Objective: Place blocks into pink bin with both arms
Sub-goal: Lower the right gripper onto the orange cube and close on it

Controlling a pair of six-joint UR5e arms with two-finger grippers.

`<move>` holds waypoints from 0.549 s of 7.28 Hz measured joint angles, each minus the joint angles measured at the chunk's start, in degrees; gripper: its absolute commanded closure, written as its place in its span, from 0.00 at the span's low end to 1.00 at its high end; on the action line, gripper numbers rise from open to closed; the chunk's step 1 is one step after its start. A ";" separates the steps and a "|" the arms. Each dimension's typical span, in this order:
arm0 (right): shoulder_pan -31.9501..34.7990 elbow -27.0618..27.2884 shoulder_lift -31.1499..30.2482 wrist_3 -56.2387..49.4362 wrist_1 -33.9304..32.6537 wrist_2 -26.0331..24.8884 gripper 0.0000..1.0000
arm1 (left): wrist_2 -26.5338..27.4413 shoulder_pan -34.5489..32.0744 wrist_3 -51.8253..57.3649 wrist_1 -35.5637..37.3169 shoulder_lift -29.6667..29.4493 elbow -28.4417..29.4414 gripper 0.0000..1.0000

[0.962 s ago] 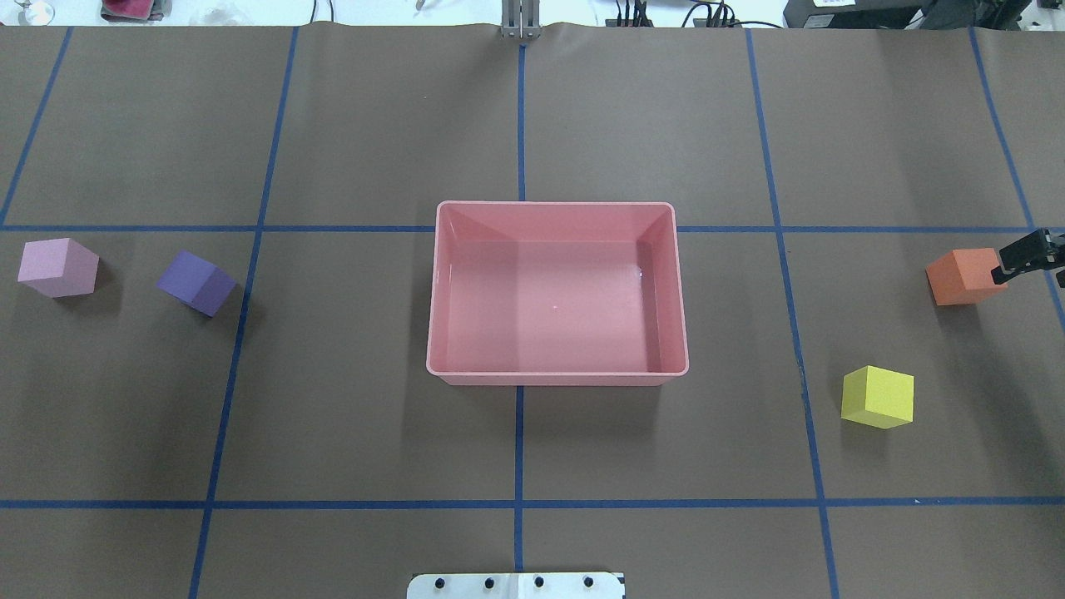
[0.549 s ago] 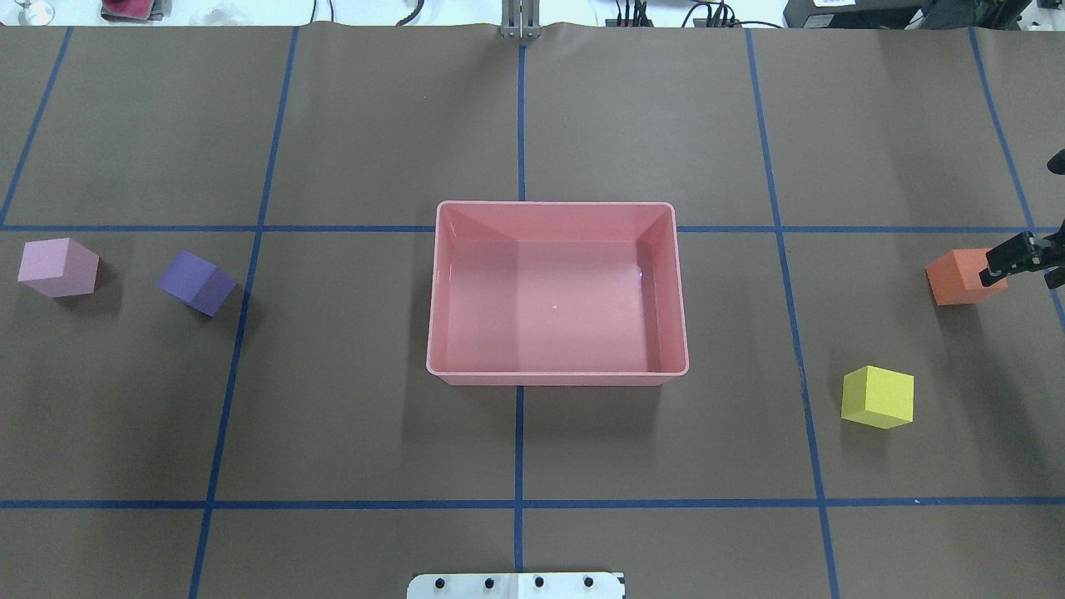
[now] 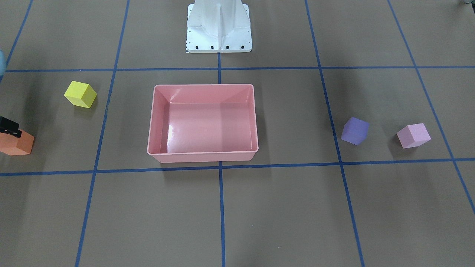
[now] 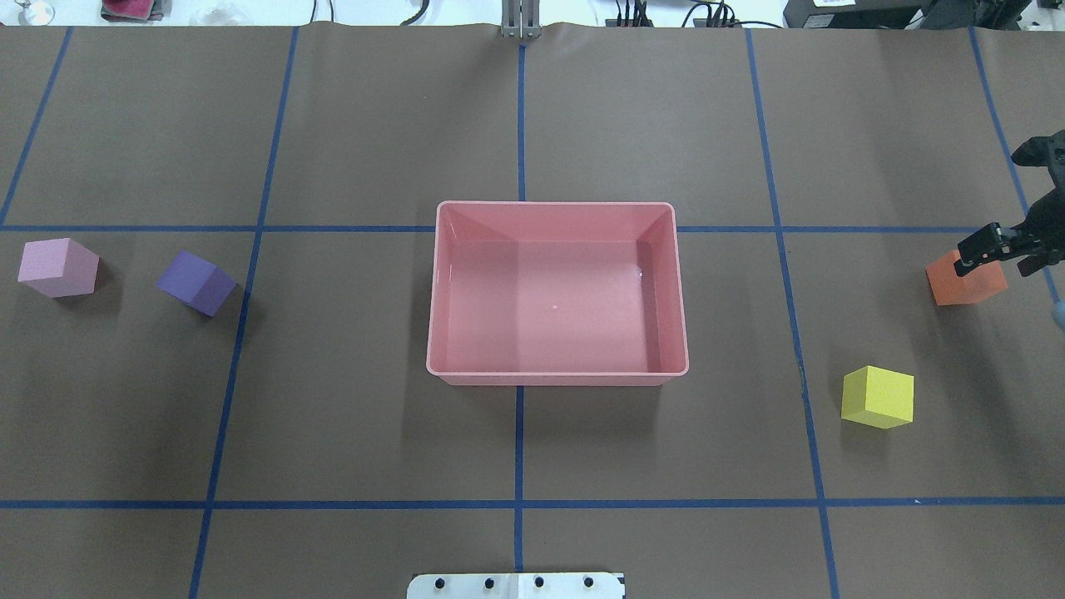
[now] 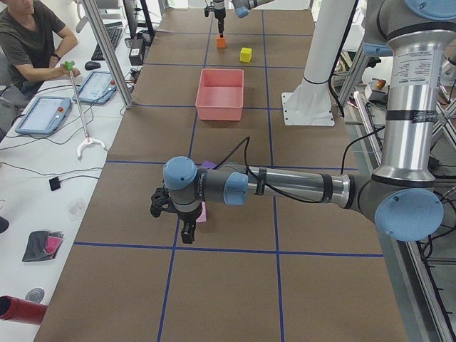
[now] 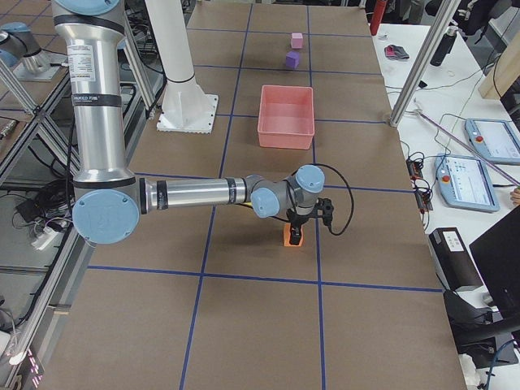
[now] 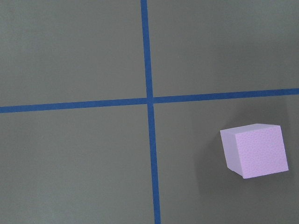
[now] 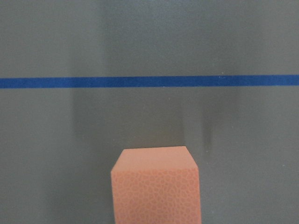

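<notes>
The pink bin [image 4: 556, 203] stands empty at the table's middle, also in the front view [image 3: 202, 86]. The orange block [image 4: 961, 287] [image 8: 156, 191] rests on the table at the right edge. My right gripper [image 4: 969, 254] [image 3: 11, 128] points down over its top and looks open. The yellow block [image 4: 878, 398] lies nearer the robot. The purple block [image 4: 195, 283] and the light pink block [image 4: 58, 266] [image 7: 256, 150] lie at the left. My left gripper [image 5: 174, 217] hovers beside the light pink block; I cannot tell whether it is open.
The white pedestal base [image 3: 219, 26] stands behind the bin on the robot's side. Blue tape lines cross the brown table cover. An operator [image 5: 35, 43] sits at a side bench with a reacher-grabber [image 5: 82, 107] and tablets.
My right gripper has moved left from the table's right edge, further over the orange block. No block has moved.
</notes>
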 measured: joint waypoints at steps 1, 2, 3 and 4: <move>-0.68 -0.51 0.37 0.00 0.01 -0.45 0.01 | 0.00 0.00 0.00 0.00 0.00 0.02 0.01; -1.12 -1.18 0.67 0.00 0.32 -0.63 0.02 | 0.00 0.00 0.00 0.00 0.00 0.02 0.01; -1.35 -2.08 0.84 0.00 1.17 -0.68 0.29 | 0.00 0.00 0.00 0.00 0.00 0.01 0.00; -1.49 -2.90 0.97 0.02 2.16 -0.71 0.91 | 0.00 0.00 0.00 0.00 0.00 -0.02 0.01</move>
